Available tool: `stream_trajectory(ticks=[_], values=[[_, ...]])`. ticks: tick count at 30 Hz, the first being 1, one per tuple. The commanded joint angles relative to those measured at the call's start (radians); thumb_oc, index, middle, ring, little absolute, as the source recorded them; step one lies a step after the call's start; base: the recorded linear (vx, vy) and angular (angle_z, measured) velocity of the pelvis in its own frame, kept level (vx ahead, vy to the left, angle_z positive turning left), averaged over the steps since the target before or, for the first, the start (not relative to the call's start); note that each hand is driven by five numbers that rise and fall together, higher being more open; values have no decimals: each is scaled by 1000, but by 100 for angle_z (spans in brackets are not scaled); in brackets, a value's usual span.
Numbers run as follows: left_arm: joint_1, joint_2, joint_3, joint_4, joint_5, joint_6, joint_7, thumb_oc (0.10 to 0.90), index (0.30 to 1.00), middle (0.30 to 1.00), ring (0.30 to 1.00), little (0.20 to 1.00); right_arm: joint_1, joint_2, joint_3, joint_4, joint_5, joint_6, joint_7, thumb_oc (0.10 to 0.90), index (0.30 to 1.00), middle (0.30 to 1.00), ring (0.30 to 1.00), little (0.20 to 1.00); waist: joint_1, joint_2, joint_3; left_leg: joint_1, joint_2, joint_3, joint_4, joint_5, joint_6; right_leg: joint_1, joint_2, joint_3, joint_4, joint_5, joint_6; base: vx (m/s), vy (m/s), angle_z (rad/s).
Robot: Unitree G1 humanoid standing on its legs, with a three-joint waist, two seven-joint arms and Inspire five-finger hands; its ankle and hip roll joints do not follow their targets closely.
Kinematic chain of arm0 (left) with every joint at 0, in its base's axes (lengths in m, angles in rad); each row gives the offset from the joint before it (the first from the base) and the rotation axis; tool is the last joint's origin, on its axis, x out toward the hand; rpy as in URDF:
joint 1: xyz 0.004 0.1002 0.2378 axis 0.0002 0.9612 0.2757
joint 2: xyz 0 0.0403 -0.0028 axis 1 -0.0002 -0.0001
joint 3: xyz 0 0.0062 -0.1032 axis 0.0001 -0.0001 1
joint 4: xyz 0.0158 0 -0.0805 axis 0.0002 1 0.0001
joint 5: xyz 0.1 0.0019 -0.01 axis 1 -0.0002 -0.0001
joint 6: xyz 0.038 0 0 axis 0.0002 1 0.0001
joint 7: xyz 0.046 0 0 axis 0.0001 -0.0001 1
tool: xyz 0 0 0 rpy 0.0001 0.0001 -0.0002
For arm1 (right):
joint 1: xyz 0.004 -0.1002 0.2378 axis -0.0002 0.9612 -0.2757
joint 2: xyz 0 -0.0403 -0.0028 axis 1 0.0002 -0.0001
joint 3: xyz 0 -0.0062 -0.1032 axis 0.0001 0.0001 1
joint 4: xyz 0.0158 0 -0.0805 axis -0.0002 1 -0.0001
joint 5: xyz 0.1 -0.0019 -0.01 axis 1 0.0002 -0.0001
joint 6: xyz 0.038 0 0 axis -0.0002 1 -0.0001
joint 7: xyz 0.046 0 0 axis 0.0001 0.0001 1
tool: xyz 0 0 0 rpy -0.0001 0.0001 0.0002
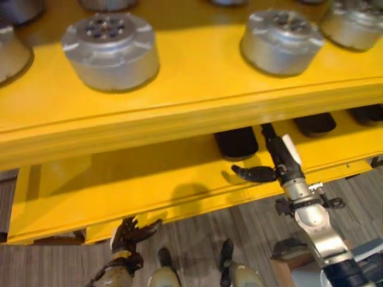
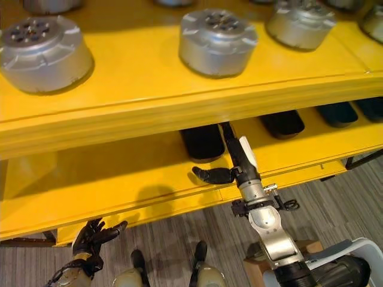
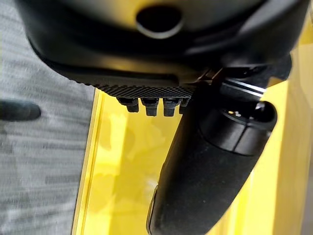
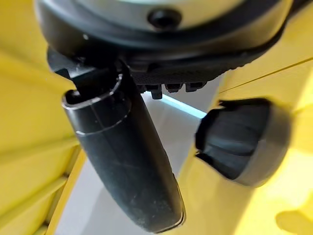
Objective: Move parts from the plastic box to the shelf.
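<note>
We count at least eight silver parts (image 2: 218, 40) on the yellow shelf's (image 2: 149, 89) upper tier at twelve o'clock and four black parts (image 2: 202, 141) on the lower tier, where the right hand (image 2: 238, 156) reaches in, fingers straight, thumb spread, empty, while the left hand (image 2: 93, 236) hangs loosely open at seven o'clock.

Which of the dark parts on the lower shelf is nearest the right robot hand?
The leftmost dark part, just beside the right robot hand reaching onto the lower shelf. The other dark parts sit farther right along the shelf.
</note>
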Motion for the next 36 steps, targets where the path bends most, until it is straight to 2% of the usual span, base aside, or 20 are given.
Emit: stream_trajectory(ticks=[1,6,8,9,10,11,12,13,14,15,16,17,21,29,31,36], values=[[-103,10,-33,-116,52,-146,-57,900,1000,1000,1000,1000,-36,-24,-26,-81,92,-102,-3,900,1000,1000,1000,1000,20,35,-129,3,125,-147,-45,232,-46,3,-2,27,78,-90,54,74,-109,-13],[-104,-2,-42,-107,56,-151,-57,900,1000,1000,1000,1000,7,-16,-39,-75,100,-106,-8,900,1000,1000,1000,1000,12,43,-119,-26,123,-141,22,270,-53,42,5,1,48,-96,31,27,-85,-4],[-107,-6,-45,-102,59,-151,-57,900,1000,1000,1000,1000,32,-9,-41,-77,104,-101,-2,900,1000,1000,1000,1000,6,41,-118,-37,103,-129,45,261,-46,58,1,-12,32,-96,28,37,-34,6],[-107,-4,-43,-107,64,-152,-48,900,1000,1000,1000,1000,56,11,-29,-77,107,-94,1,900,1000,1000,1000,1000,10,36,-119,-35,56,-141,46,223,-35,71,-8,-19,11,-87,34,34,-8,21],[-107,-4,-43,-108,64,-152,-48,900,1000,1000,1000,1000,56,12,-29,-77,107,-94,1,900,1000,1000,1000,1000,9,36,-121,-38,55,-141,45,224,-34,69,-8,-19,9,-85,34,52,30,25],[-102,-12,-33,-126,76,-157,-28,900,1000,1000,1000,1000,26,40,14,-31,126,-88,13,900,1000,1000,1000,1000,61,14,-117,-70,-186,-376,38,12,42,57,-25,37,-6,-61,48,24,45,9],[-103,-12,-32,-126,76,-156,-28,900,1000,1000,1000,1000,25,41,15,-30,126,-89,13,900,1000,1000,1000,1000,60,12,-118,-74,-188,-377,42,12,44,56,-27,37,-6,-60,49,30,53,-2],[-99,-17,-28,-132,72,-159,-31,900,1000,1000,1000,1000,16,48,26,-18,150,-87,22,900,1000,1000,1000,1000,67,14,-120,-73,-226,-417,27,-10,56,50,-18,64,-7,-53,48,-11,61,-82],[-85,-17,-26,-142,79,-159,-34,900,1000,1000,1000,1000,9,61,39,-3,207,-82,50,900,1000,1000,1000,1000,83,11,-116,-80,-294,-519,46,-37,80,37,-3,125,-10,-42,48,-8,57,-137],[-85,-17,-26,-142,79,-159,-34,900,1000,1000,1000,1000,9,61,39,-3,207,-82,51,900,1000,1000,1000,1000,84,11,-117,-82,-294,-518,49,-39,80,36,-3,126,-10,-42,48,-14,91,-169],[-73,-17,-26,-147,75,-156,-46,900,1000,1000,1000,1000,11,62,34,-2,220,-77,61,900,1000,1000,1000,1000,86,13,-119,-74,-312,-538,40,-49,96,32,2,154,-15,-32,56,15,156,-147],[-59,-21,-33,-151,72,-160,-66,900,1000,1000,1000,1000,23,60,21,0,211,-71,68,900,1000,1000,1000,1000,74,27,-136,-45,-298,-500,-12,-39,102,36,5,164,-28,-22,65,16,154,-99],[-60,0,-47,-143,86,-152,-67,900,1000,1000,1000,1000,53,90,0,-2,241,-63,60,900,1000,1000,1000,1000,62,33,-170,18,-283,-452,-108,-16,113,48,-11,176,-51,-8,84,37,176,-49],[-74,18,-54,-143,111,-138,-63,900,1000,1000,1000,1000,83,106,13,-13,229,-38,81,900,1000,1000,1000,1000,37,23,-178,53,-305,-389,-127,-29,144,27,-34,230,-22,12,111,-17,119,-22],[-83,22,-56,-143,124,-136,-55,900,1000,1000,1000,1000,98,116,14,-20,232,-33,84,900,1000,1000,1000,1000,20,18,-178,67,-312,-357,-127,-39,158,15,-44,260,-7,19,124,-32,131,-29],[-82,26,-58,-145,135,-135,-60,900,1000,1000,1000,1000,121,118,14,-33,231,-30,93,900,1000,1000,1000,1000,11,13,-177,82,-317,-334,-127,-51,169,8,-49,288,6,22,132,-16,79,-38]])
